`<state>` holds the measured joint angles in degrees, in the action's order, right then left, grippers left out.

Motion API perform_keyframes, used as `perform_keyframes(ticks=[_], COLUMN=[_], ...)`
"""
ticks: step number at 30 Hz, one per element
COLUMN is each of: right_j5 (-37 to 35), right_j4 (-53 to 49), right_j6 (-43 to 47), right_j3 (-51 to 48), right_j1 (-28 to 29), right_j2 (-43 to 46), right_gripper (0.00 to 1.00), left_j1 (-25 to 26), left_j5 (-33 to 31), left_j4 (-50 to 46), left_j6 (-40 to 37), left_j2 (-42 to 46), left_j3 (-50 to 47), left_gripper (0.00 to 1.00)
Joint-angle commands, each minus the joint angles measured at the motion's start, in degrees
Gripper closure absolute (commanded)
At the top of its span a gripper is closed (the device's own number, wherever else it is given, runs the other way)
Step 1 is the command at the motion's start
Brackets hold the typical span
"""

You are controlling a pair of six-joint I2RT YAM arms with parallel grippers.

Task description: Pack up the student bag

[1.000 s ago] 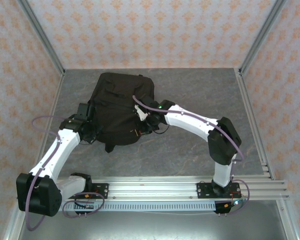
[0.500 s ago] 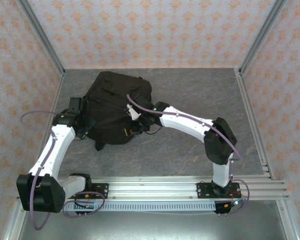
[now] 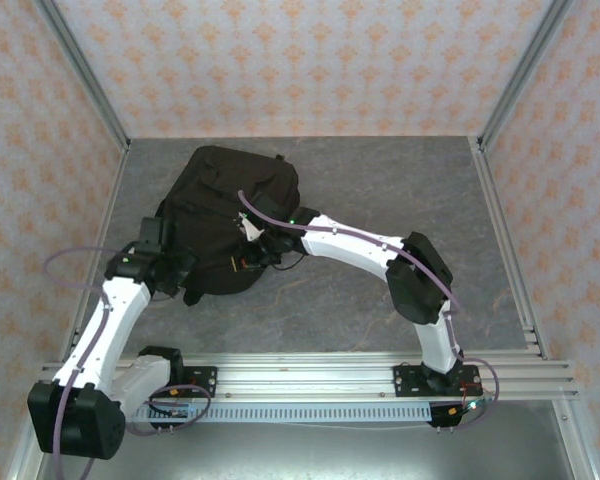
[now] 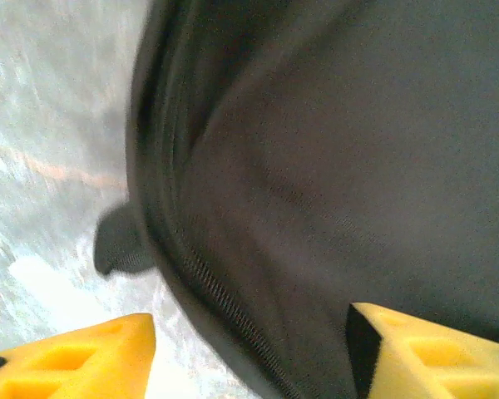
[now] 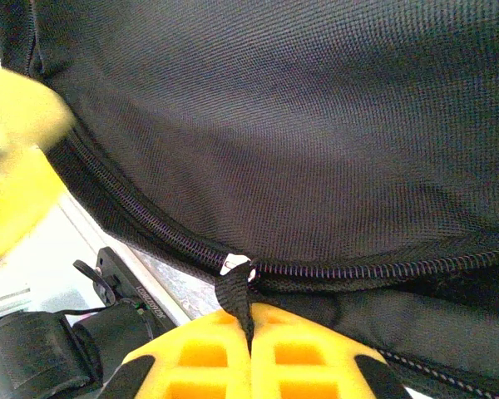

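Note:
The student bag (image 3: 223,205), a large black fabric backpack, lies at the back left of the grey table. My right gripper (image 3: 253,252) is at its near edge. In the right wrist view it (image 5: 251,332) is shut on the black zipper pull strap (image 5: 235,295), just below the silver slider (image 5: 235,266) on the zipper line. My left gripper (image 3: 177,268) is at the bag's near left corner. In the left wrist view it (image 4: 249,357) stands open, its yellow fingertips (image 4: 75,357) wide apart on either side of the bag's zippered edge (image 4: 233,307).
The grey table (image 3: 380,200) is walled by patterned panels at the back and both sides. An aluminium rail (image 3: 310,375) carries both arm bases along the near edge. The left arm's blurred yellow finger (image 5: 17,166) shows in the right wrist view.
The left gripper has opened and let go of the bag. The right arm has drawn the zipper pull to the left, and the bag has shifted left with it.

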<state>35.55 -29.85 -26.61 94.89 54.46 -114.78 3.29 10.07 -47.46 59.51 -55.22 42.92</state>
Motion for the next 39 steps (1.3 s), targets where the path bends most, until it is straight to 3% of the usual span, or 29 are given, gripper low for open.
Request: perform_keyframes(ticks=[1, 10, 14, 22, 27, 35, 39], right_j5=[-1.80, -1.82, -2.28, -3.16, -3.73, -5.33, -6.68], right_j4=[2.85, 3.99, 4.09, 3.65, 2.57, -0.72, -2.26], right_j6=[-0.50, -0.69, -0.71, -0.38, 0.24, 2.45, 3.65], right_j3=[-0.71, -2.64, -3.44, -3.77, -3.49, -3.62, -3.75], right_j1=[-0.20, -0.08, -0.07, -0.14, -0.13, -0.07, -0.42], right_j2=[0.67, 1.96, 2.49, 2.85, 3.19, 4.05, 5.01], right_gripper=[1.00, 1.00, 1.00, 1.00, 1.00, 1.00, 1.00], left_j1=[3.59, 4.97, 5.80, 12.66, 13.00, 12.98, 13.02], left_j5=[3.82, 0.99, 2.17, 0.59, -1.19, -3.24, -3.47], left_j4=[3.76, 5.18, 8.42, 9.83, 8.61, 8.50, 7.39], left_j6=[8.06, 12.79, 15.68, 19.22, 18.57, 15.79, 14.71], left_j2=[0.88, 1.69, -1.15, -6.09, -6.31, -7.55, -7.99], left_j3=[-1.24, -1.11, -2.13, -0.73, -1.75, -1.99, -1.11], left_gripper=[0.30, 0.20, 0.23, 0.31, 0.49, 1.00, 1.00])
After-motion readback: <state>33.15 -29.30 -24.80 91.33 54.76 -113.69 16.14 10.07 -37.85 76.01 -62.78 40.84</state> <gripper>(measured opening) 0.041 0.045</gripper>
